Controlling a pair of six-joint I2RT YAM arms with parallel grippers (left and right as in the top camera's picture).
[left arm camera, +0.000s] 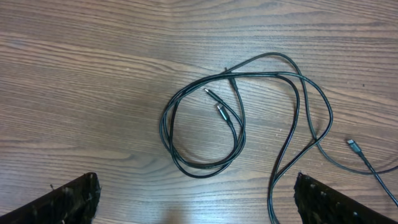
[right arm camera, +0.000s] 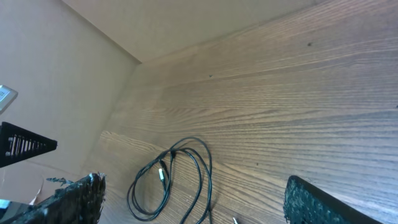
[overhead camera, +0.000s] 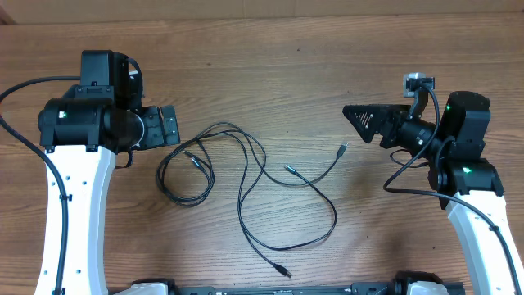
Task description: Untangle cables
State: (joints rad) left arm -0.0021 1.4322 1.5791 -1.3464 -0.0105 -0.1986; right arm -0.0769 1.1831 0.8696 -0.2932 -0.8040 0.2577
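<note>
Left arm links (overhead camera: 72, 215): white, smooth, rounded, dotted with small dark screw holes.
Left arm joints (overhead camera: 80, 121): black motor housings, boxy and cylindrical.
Left arm cable (overhead camera: 37, 81): thick, black, looping.
Right arm link (overhead camera: 485, 239): white, with the same dark holes.
Right arm joints (overhead camera: 463, 123): black housings; two green lights (overhead camera: 449, 107).
Right arm cable (overhead camera: 388, 185): black, curved.
Right wrist camera (overhead camera: 418, 82): small grey-white block.
Left gripper (left arm camera: 196, 202): black fingers (left arm camera: 67, 200), rough and grainy.
Right gripper (right arm camera: 205, 202): black fingers (right arm camera: 333, 205), coarse-textured.

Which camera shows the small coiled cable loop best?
Left wrist: the cable loop lies whole, close and sharp, seen from above. Overhead shows it whole but small. Right wrist sees it at a slant near the frame's bottom edge.
</note>
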